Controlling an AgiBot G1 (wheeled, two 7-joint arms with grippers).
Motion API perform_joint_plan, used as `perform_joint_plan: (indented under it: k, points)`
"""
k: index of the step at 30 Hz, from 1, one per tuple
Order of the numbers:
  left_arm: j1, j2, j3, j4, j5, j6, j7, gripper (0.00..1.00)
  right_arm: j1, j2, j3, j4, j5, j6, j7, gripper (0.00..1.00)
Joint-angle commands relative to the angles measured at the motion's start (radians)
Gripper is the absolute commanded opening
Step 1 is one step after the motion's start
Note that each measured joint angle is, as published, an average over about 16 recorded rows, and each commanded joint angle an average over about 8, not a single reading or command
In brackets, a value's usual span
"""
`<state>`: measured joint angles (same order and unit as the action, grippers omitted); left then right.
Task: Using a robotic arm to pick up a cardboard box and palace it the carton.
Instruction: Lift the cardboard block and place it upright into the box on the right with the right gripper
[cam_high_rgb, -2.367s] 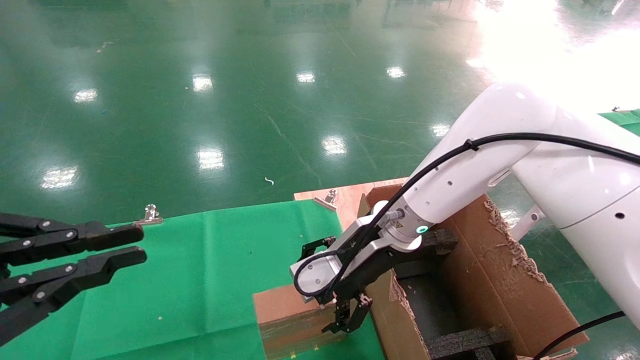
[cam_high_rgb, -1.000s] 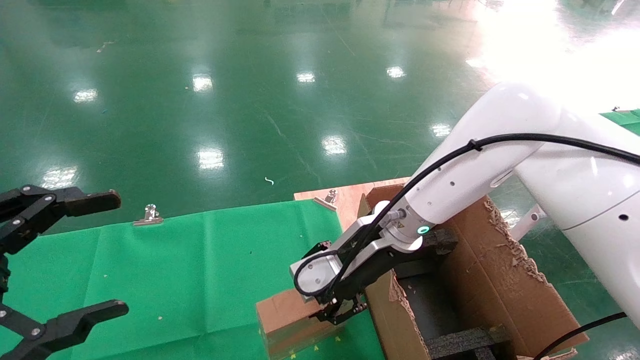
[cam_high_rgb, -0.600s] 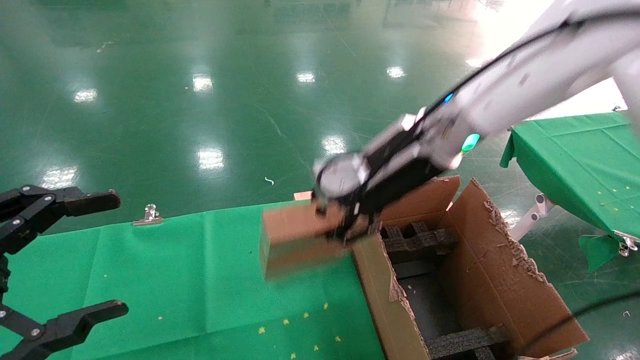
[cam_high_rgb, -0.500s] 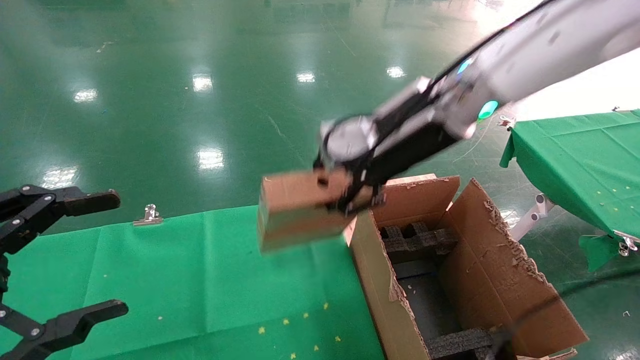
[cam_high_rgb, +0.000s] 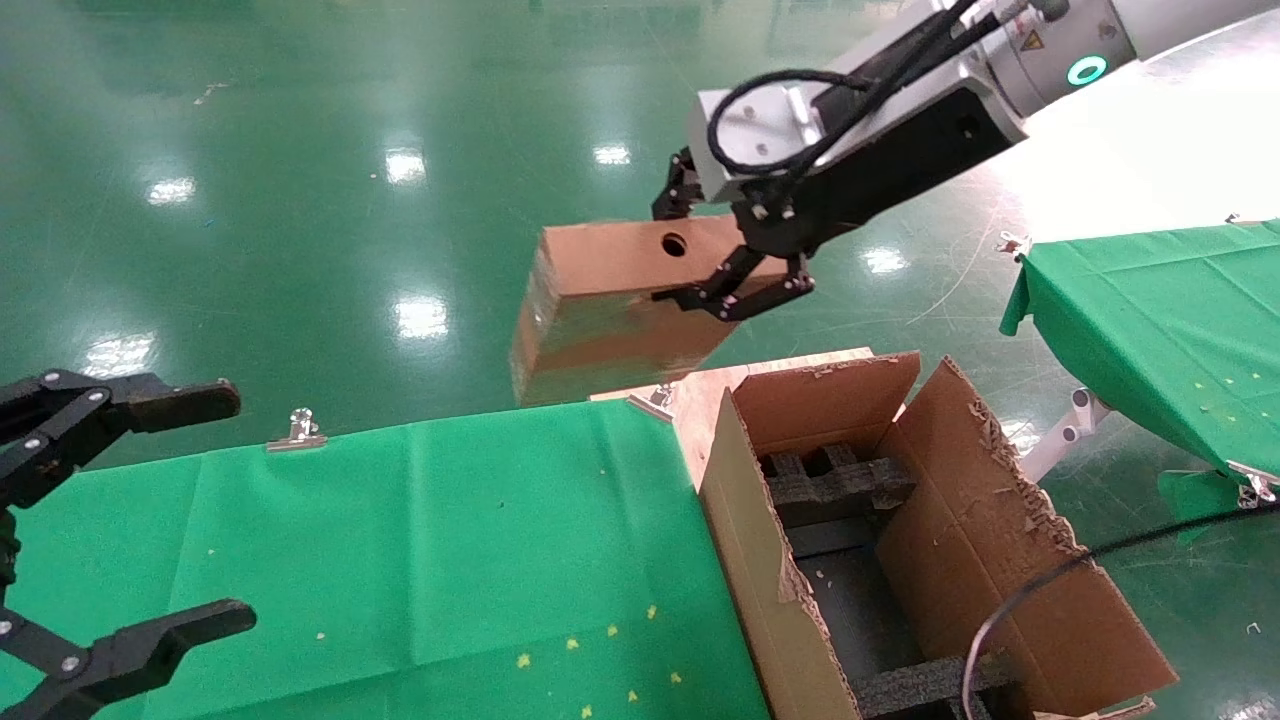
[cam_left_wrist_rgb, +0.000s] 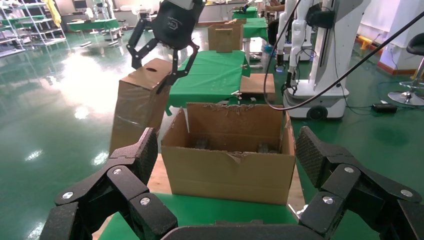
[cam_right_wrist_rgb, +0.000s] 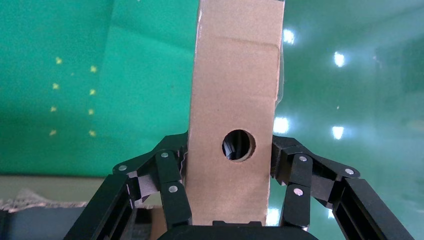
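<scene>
The robotic arm (cam_high_rgb: 1050, 50) reaches in from the upper right of the head view, and its right gripper (cam_high_rgb: 735, 255) holds the cardboard box (cam_high_rgb: 610, 300) in the air, above the green floor (cam_high_rgb: 300, 200) and beyond the far edge of the desk (cam_high_rgb: 400, 540). The black fingers (cam_high_rgb: 725, 290) are closed against the two broad faces of the box at its near end, one on either side, as the right wrist view shows with the box (cam_right_wrist_rgb: 235, 115) wedged between the fingers (cam_right_wrist_rgb: 170, 180).

The box's long axis runs away from the gripper, slanting down and toward the robot's left, so the far end hangs lower than the gripped end. The narrow face with the round hole (cam_high_rgb: 674, 243) is turned upward and toward the head camera. Shiny clear tape covers the broad face below it. No writing can be read on the box; a small yellow warning label sits on the arm near its green ring light (cam_high_rgb: 1083, 70), too small to read.

The carton (cam_high_rgb: 900, 520) stands open at the desk's right end, flaps up, with black foam inserts (cam_high_rgb: 830, 480) inside. The box is up and to the left of it, not over its opening.

The left gripper (cam_high_rgb: 110, 520) hovers at the desk's left edge, its fingers spread wide and holding nothing.
</scene>
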<state>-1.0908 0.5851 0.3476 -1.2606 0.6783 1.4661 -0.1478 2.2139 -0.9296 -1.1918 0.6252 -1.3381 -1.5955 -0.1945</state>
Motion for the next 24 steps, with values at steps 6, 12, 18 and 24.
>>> perform_joint_plan:
  k: [6, 12, 18, 24]
  points:
    - [0.0, 0.0, 0.0, 0.0, 0.0, 0.0, 0.0, 1.0, 0.056, 0.045, -0.107, -0.067, 0.027, -0.002, -0.056, 0.0]
    - [0.0, 0.0, 0.0, 0.0, 0.0, 0.0, 0.0, 1.0, 0.112, 0.112, -0.211, -0.112, 0.026, -0.003, -0.085, 0.0]
    - [0.0, 0.0, 0.0, 0.0, 0.0, 0.0, 0.0, 1.0, 0.158, 0.179, -0.315, -0.138, 0.034, -0.005, -0.093, 0.0]
    - [0.0, 0.0, 0.0, 0.0, 0.0, 0.0, 0.0, 1.0, 0.178, 0.242, -0.415, -0.139, 0.067, -0.005, -0.085, 0.0]
